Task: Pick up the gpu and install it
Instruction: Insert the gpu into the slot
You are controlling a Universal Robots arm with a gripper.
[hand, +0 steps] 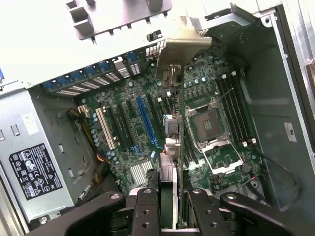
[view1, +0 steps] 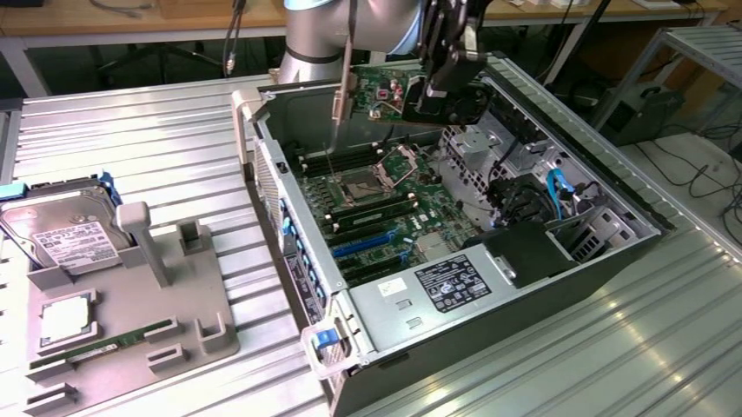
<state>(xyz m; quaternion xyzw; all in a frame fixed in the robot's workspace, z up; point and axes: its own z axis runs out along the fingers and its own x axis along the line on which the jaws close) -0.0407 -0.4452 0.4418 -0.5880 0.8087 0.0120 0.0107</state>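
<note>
The arm reaches down over the open computer case (view1: 464,365), wrist bent so the tool (view1: 439,106) points into it. The tool's fingers (hand: 147,209) are partly closed and clamp the gpu (view1: 377,91) between them. The card hangs on edge, held clear above the motherboard (view1: 400,217). The CPU socket (view1: 354,184) lies below the tool. In front of it, nearer the camera, the power supply (view1: 400,304) bears a black label (view1: 454,282) with white print too small to read. Well apart from the tool on the table (view1: 139,113), a hard drive (view1: 64,230) carries a white label, likewise unreadable.
</note>
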